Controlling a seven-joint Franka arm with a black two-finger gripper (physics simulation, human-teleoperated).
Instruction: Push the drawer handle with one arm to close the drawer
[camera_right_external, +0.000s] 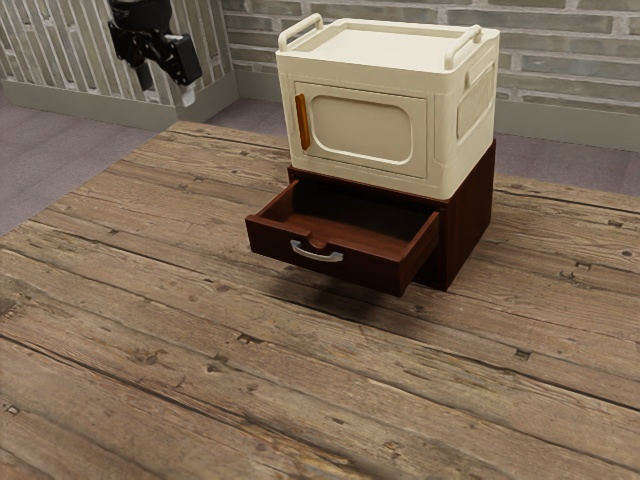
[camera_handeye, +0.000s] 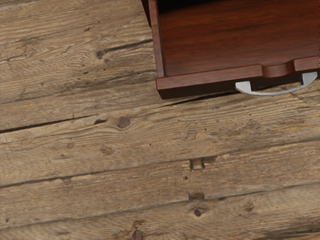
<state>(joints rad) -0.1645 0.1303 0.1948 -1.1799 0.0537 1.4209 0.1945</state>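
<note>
Over rough planks (camera_right_external: 200, 350), reddish-wood drawer (camera_right_external: 370, 273) open, curved silvery handle (camera_right_external: 317, 256), pincer (camera_right_external: 167, 87) released.

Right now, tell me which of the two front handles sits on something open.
The curved silver metal handle: it sits on the red-brown wooden drawer, pulled out. The upright orange handle is on the closed door of the cream cabinet.

Pincer (camera_right_external: 167, 90) is blk all over bar one pale grey-white fingertip (camera_right_external: 188, 97), w/ a smooth, rounded housing (camera_right_external: 140, 14) up top, chunky angular links below, a boxy squared-off block (camera_right_external: 184, 58) on one side & a narrow dark finger (camera_right_external: 145, 77), finer details too small to tell.
</note>
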